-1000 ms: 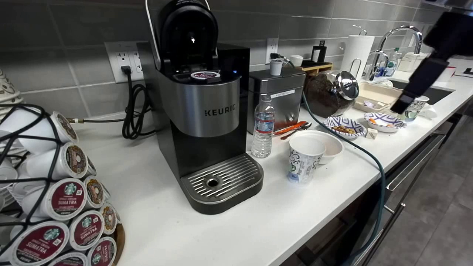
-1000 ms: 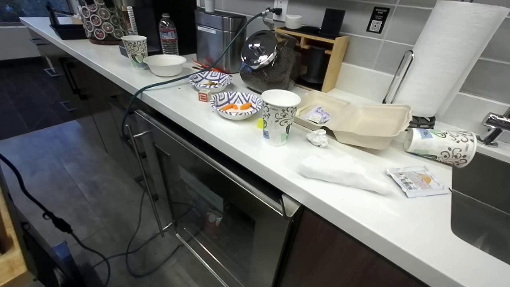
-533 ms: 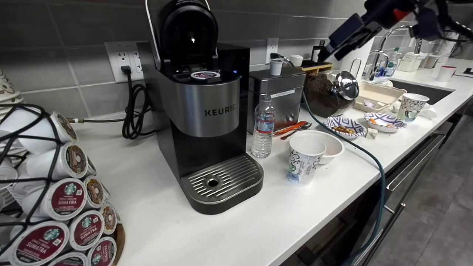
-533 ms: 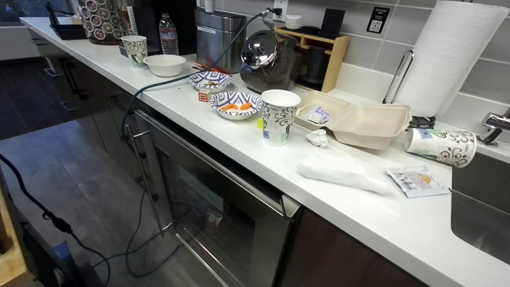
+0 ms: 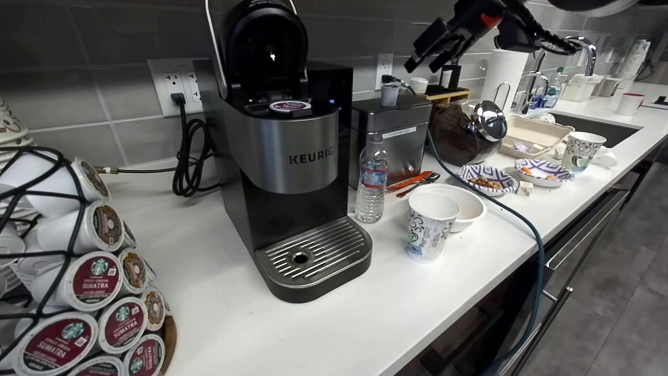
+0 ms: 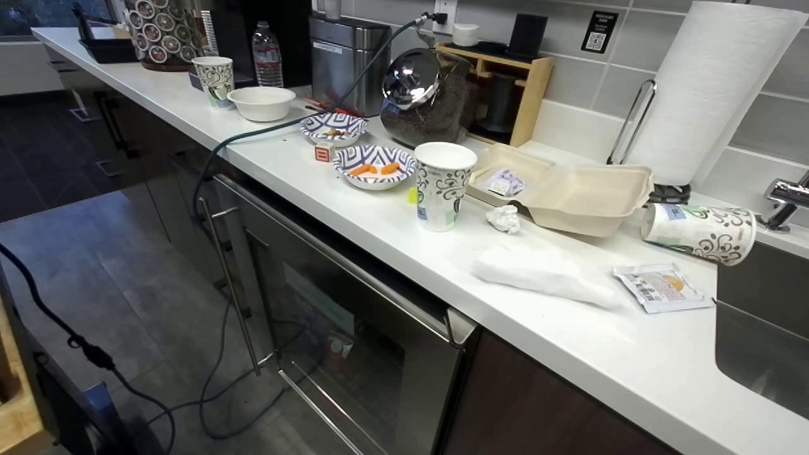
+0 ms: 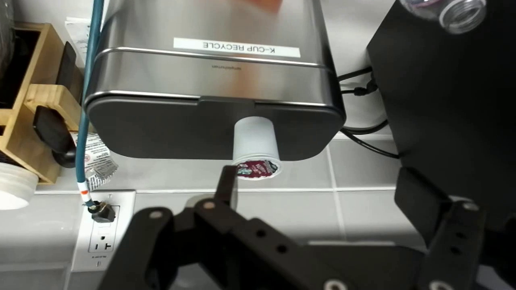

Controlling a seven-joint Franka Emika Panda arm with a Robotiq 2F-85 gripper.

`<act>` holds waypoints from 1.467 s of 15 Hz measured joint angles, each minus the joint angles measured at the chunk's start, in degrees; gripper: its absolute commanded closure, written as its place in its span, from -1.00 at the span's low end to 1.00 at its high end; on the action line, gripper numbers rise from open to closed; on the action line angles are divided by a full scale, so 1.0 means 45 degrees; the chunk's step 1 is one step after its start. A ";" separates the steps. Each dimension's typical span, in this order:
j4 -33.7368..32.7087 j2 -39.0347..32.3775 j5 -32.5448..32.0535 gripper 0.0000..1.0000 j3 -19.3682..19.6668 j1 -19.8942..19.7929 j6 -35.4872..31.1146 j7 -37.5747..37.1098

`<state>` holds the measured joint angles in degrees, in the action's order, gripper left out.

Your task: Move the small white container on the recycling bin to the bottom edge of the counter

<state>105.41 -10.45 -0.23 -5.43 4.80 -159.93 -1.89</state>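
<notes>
White container [image 7: 254, 139] standing on the recycling bin [image 7: 153, 76], gripper [image 7: 322, 185] spread wide, gripping nothing!

Tapered, smooth, burgundy-printed top; at twelve o'clock in the wrist view, brushed metal, label [image 7: 237, 47] reading "K-CUP RECYCLE" (upside down here). In an exterior view, the gripper hangs near one-thirty, the KEURIG coffee machine [image 5: 289, 151] just left of centre.

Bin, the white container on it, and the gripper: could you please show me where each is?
Bin [image 6: 338, 73], in an exterior view: front face.
White container [image 7: 254, 139], in the wrist view: side wall.
Gripper [image 5: 423, 65], in an exterior view: between fingertips.
</notes>
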 measured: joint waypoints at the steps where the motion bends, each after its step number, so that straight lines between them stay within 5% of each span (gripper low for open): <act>1: -0.0560 -0.0387 -0.0003 -1.00 0.0064 0.0004 0.0346 -0.0085; 12: -0.3965 -0.3051 -0.0163 -1.00 0.0622 0.0343 0.1702 -0.0943; 22: -0.4391 -0.3671 -0.0397 -1.00 0.0963 0.0608 0.1691 -0.1097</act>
<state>85.65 -26.97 -2.02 -1.09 7.54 -152.32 -6.82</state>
